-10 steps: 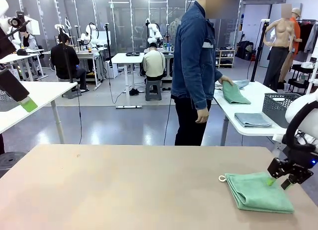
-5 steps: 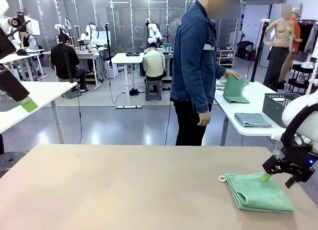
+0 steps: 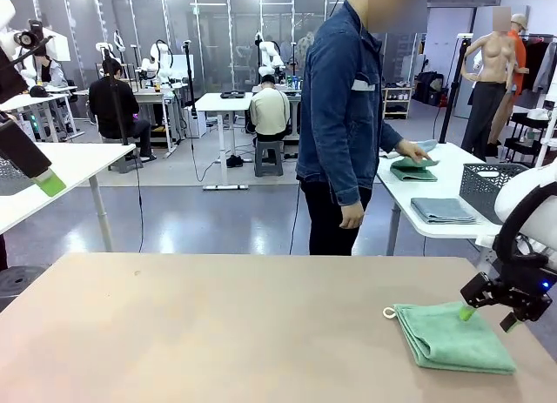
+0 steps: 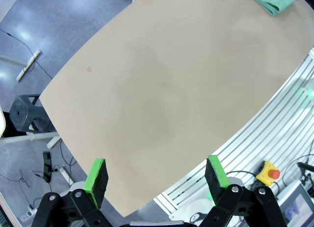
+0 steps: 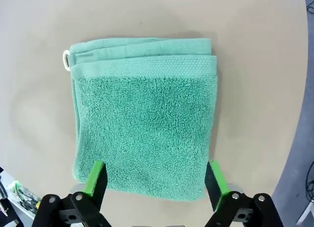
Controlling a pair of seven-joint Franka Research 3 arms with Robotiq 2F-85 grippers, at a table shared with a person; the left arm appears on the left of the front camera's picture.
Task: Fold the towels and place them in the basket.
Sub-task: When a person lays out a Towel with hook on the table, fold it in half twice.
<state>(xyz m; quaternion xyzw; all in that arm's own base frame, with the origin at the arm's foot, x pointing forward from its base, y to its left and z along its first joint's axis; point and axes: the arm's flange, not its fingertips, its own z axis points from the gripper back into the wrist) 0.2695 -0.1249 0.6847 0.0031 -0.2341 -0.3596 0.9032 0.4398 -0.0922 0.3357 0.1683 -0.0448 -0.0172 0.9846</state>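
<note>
A mint green towel lies folded on the tan table at the near right, with its white loop at the far left corner. My right gripper hovers open just above the towel's far right edge. In the right wrist view the open gripper stands over the towel's near edge with nothing between its green pads. My left gripper is open and empty, high over the table's left side. The dark wire basket stands on the white side table at the right.
A person in a denim jacket stands beyond the table with a hand on a folded green cloth on the side table. A grey-blue cloth lies beside the basket. The towel shows far off in the left wrist view.
My right gripper has opened wider and lifted slightly off the towel's edge. The person raised the green cloth on the side table and laid it flat again. The left arm has stayed put.
</note>
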